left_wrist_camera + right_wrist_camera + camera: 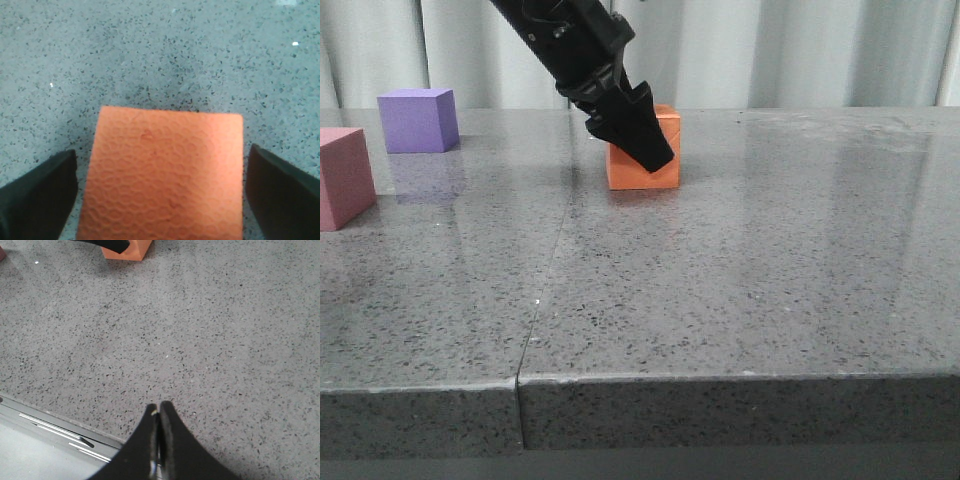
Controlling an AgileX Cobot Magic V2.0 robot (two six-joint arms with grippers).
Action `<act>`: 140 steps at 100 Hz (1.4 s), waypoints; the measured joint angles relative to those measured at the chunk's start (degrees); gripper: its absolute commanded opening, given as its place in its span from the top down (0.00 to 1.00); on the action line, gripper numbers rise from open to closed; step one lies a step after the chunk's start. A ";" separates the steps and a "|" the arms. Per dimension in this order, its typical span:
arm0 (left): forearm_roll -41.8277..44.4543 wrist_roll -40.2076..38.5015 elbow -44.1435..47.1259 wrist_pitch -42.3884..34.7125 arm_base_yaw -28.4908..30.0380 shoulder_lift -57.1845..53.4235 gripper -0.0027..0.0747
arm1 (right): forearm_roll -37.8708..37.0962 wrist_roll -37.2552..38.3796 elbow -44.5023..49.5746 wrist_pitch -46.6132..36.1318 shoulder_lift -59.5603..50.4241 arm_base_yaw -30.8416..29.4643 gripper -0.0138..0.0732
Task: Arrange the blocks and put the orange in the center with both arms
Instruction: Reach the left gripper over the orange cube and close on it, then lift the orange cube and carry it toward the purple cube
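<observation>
The orange cube (630, 175) sits on the grey stone table, at mid-depth near the centre. My left gripper (655, 155) reaches down over it, open, with a black finger on each side of the cube and a small gap at each. The left wrist view shows the cube's top (165, 175) between the fingers (40, 195). The purple cube (417, 120) stands at the far left. The pink cube (342, 178) is at the left edge, nearer me. My right gripper (159, 407) is shut and empty above the table's front edge; it is out of the front view.
The table (740, 300) has a seam (545, 290) running front to back left of centre and a front edge (720, 385). A pale curtain (800, 50) hangs behind. The right wrist view shows the orange cube (127, 249) far off and a metal rail (50, 427) below the table edge.
</observation>
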 measured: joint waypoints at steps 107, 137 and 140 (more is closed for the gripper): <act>28.23 -46.12 0.00 2.79 1.65 -8.34 0.68 | 0.00 0.00 0.00 0.00 0.00 0.00 0.92; 34.84 -67.40 0.00 5.48 7.53 -12.96 0.68 | 0.00 0.00 0.00 0.00 0.00 0.00 0.92; 35.75 -69.46 0.00 5.99 8.05 -13.21 0.68 | 0.00 0.00 0.00 0.00 0.00 0.00 0.92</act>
